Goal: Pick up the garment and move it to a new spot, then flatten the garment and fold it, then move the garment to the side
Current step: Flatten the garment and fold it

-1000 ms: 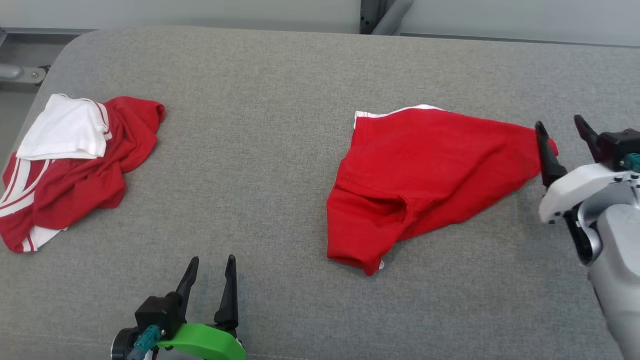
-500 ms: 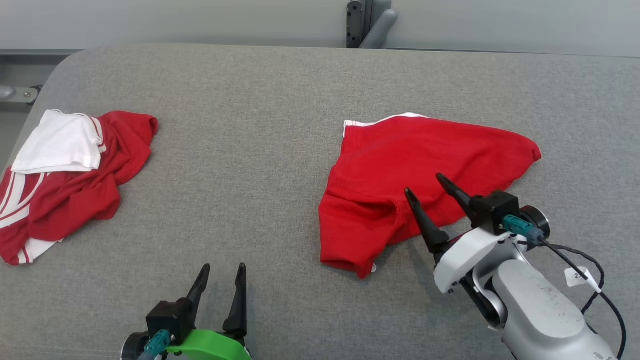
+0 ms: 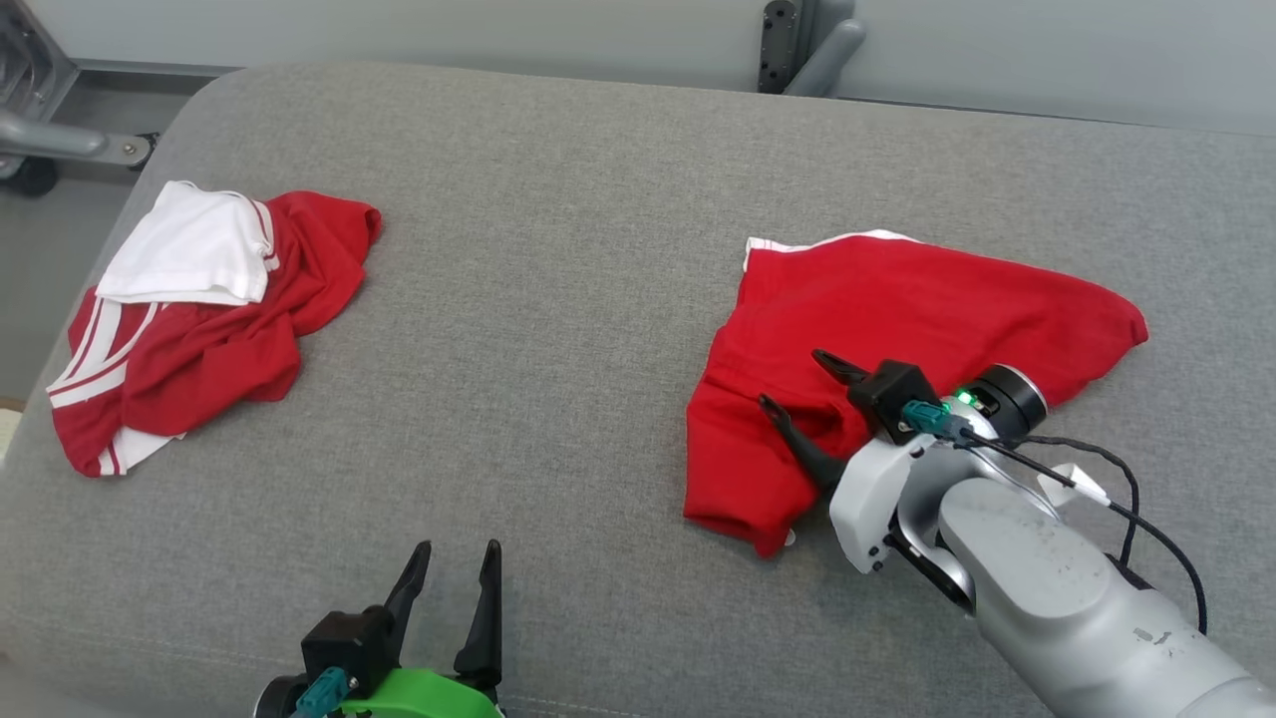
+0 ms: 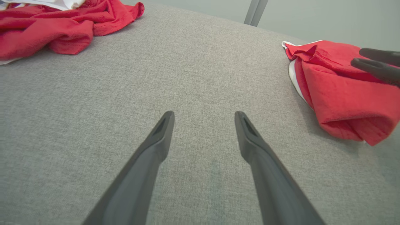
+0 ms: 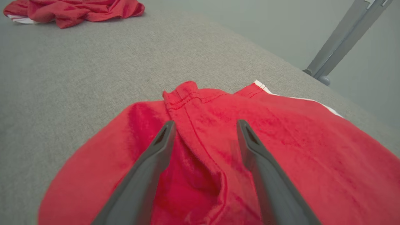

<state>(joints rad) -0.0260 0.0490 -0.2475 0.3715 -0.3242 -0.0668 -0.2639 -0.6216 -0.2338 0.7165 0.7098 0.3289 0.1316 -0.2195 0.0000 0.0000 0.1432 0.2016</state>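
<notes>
Head view: the red garment (image 3: 927,309) is seen rumpled at the grey surface's (image 3: 558,249) right, the right gripper (image 3: 793,379) spread empty over its near side; left wrist view: the left gripper (image 4: 204,115) is held parted over bare surface; right wrist view: a stitched seam (image 5: 182,100) is framed between the fingers (image 5: 150,162); flattening is judged in hand, closing on that seam being called for.

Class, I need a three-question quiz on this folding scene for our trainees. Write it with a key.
1. True or false: the right gripper has its jaws shut on the red garment.
2. What lies beneath the left gripper? A) grey padded surface B) crumpled pile C) red garment
3. Fill in: the crumpled red-and-white pile lies on the robot's ___ side.
Key: 1 false, the jaws stand open; 2 A; 3 left.
</notes>
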